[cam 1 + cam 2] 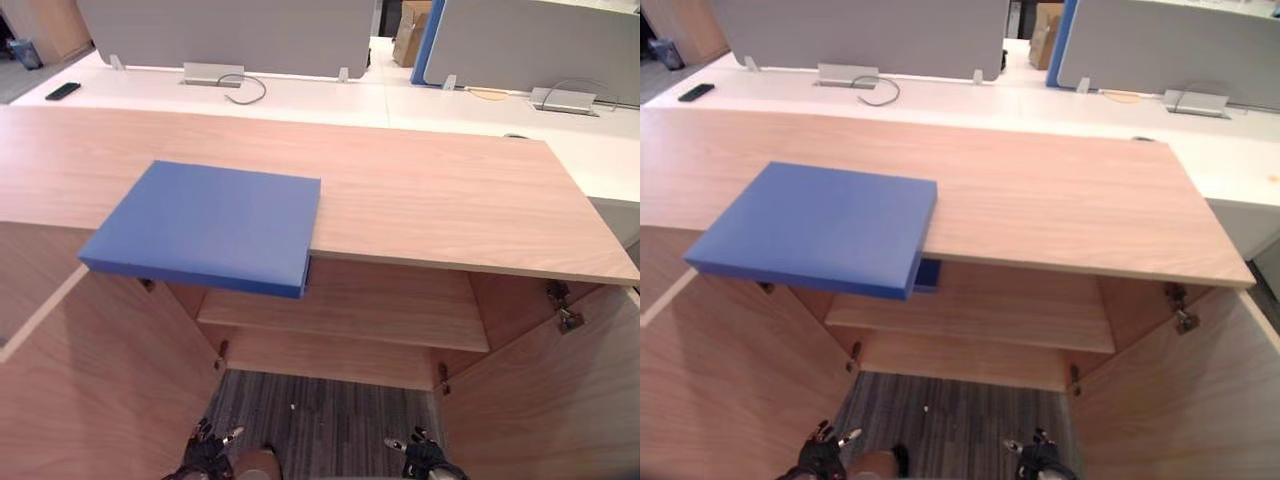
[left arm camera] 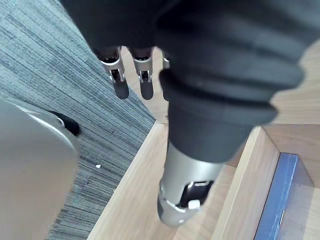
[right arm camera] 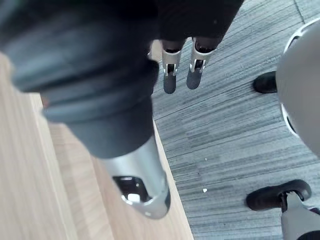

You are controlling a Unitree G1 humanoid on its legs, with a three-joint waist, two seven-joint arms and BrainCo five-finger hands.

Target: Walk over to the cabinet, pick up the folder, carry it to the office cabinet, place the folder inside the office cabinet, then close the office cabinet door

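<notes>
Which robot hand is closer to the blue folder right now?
Left. The left robot hand hangs low, almost directly below the overhanging front edge of the blue folder. The right robot hand hangs equally low but well off to the folder's right.

Both arms hang low at the robot's sides. In the head view the left hand (image 1: 208, 452) sits at 7 o'clock and the right hand (image 1: 425, 457) at 5 o'clock, well apart. The left fingers (image 2: 120, 82) and right fingers (image 3: 170, 75) are straight and loose, holding nothing.
</notes>
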